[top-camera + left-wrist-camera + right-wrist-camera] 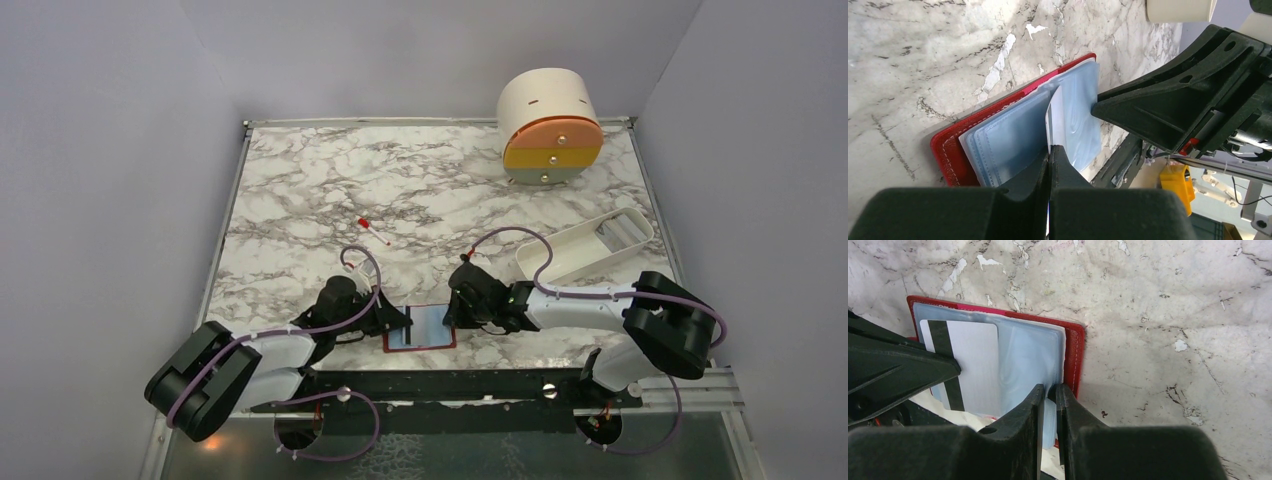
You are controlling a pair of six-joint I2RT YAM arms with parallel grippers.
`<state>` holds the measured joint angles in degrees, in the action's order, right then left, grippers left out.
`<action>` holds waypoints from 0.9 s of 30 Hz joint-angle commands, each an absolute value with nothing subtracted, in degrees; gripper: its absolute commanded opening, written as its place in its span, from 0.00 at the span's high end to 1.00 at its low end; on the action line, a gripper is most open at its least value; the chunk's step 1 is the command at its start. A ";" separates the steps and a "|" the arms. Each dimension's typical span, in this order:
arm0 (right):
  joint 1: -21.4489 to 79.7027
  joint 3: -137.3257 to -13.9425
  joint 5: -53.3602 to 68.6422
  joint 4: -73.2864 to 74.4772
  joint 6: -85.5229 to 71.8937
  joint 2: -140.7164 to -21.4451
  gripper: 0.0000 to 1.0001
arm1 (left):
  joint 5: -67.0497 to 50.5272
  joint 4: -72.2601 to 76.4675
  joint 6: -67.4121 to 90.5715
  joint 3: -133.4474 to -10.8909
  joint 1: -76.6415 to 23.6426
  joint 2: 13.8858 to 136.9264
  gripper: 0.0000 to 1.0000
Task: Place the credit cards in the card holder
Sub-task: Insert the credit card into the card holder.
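Left wrist view: the left claw (pixel 1049 150) is clenched on a white card (pixel 1054 115), seen almost edge-on, its far end reaching in among the clear sleeves (pixel 1013 135) of the open red holder (pixel 948 147). The right claw (pixel 1048 390) is pinched on one sleeve (pixel 1033 355) at its edge. The holder lies flat on the table (pixel 300 200) at its near edge, between the arms.

Risk: the card may ride over the pocket mouth instead of entering, or the pinched sleeve may slip free and let the holder skid on the marble.

Both arms reach low and inward, with their wrists nearly meeting over the holder.
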<state>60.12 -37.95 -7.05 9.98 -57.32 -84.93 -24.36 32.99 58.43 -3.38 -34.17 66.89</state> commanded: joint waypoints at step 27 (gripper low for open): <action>60.80 -34.79 -8.04 12.50 -58.54 -85.67 0.86 | -14.04 34.04 62.23 0.21 -40.80 65.53 1.00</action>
